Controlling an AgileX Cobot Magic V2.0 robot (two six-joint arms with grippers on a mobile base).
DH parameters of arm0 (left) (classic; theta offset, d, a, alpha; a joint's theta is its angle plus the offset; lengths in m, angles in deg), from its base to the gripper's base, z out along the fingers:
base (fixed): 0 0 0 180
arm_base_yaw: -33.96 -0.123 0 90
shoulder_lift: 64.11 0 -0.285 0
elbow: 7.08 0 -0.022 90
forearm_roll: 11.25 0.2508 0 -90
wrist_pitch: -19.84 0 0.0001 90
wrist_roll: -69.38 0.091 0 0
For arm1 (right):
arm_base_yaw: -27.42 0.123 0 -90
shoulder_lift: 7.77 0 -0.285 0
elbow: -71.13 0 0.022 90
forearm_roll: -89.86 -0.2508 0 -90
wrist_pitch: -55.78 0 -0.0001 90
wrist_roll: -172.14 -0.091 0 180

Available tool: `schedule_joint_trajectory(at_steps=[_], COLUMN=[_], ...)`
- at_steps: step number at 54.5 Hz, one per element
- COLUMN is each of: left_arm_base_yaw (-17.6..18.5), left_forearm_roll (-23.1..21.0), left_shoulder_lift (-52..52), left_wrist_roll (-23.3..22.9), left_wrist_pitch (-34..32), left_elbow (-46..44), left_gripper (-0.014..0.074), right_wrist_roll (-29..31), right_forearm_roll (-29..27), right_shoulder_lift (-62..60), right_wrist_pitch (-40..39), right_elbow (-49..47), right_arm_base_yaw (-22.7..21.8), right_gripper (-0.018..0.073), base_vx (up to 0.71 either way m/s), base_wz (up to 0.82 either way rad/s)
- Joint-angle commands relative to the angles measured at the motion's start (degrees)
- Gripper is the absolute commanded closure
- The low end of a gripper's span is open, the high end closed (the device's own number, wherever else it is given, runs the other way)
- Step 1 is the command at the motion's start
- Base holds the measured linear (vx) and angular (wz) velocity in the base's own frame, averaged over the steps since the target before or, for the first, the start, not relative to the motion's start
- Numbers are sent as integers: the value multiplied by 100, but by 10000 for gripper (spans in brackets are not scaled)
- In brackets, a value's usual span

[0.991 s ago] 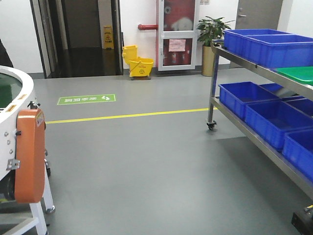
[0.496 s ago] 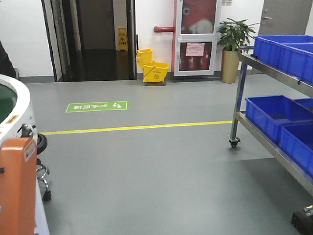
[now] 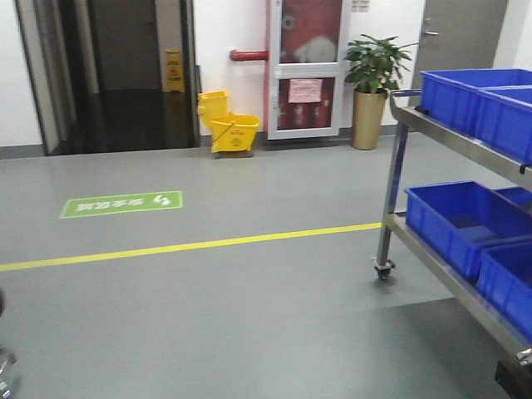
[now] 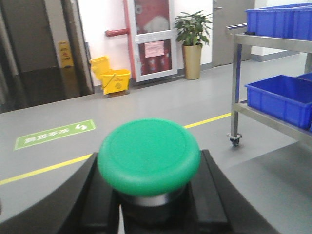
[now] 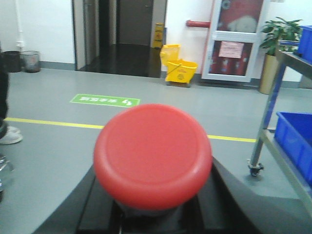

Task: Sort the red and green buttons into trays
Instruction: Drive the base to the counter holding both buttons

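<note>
Front view: grey floor with a yellow line (image 3: 191, 244) crossing it; a wheeled steel counter (image 3: 391, 195) at two to three o'clock carries blue crates (image 3: 465, 220) on both shelves.
Left tool (image 4: 152, 192): closed on the green button (image 4: 148, 156), dark fingers snug on either side of its base, cap facing up towards the wrist camera.
Right tool (image 5: 153, 204): likewise closed, gripping the red button (image 5: 152, 153) with its cap up.
Buttons' axis: both stems stand roughly upright in the grip, so each should set down on its base.
Trays: neither the green nor the red one is in view now, but earlier the green one showed on the counter's top shelf, so it lies to the right, nearer the right arm; the red one's bearing cannot be told.
Step, my guess: carrying, with placing not yet begun.
Open room: floor is free from nine round to one o'clock.
Edges: counter post and shelf rims crowd the right side, closest to the right arm.
Caution: keep both grips level near those steel rims.
</note>
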Motion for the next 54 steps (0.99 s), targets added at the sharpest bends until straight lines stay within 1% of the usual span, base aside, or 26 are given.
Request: schedule_joint_trajectory(at_steps=[1, 29, 54], left_arm_base_yaw=[26, 26, 26], left_forearm_roll=[-106, -106, -106], left_shoulder_lift=[14, 14, 14], left_wrist_roll=[-37, -37, -37], left_wrist_pitch=[-327, -327, -327], left_elbow=[-178, -178, -178], left_gripper=[596, 596, 596], right_wrist_roll=[16, 16, 16], right_forearm_roll=[-19, -19, -19], right_shoulder_lift=[-10, -10, -10], right_wrist_pitch=[-346, -346, -346], right_elbow=[-183, -183, -183], right_arm_base_yaw=[2, 2, 2], right_gripper=[567, 567, 567], base_vx=[67, 65, 55], base_wz=[-33, -45, -61])
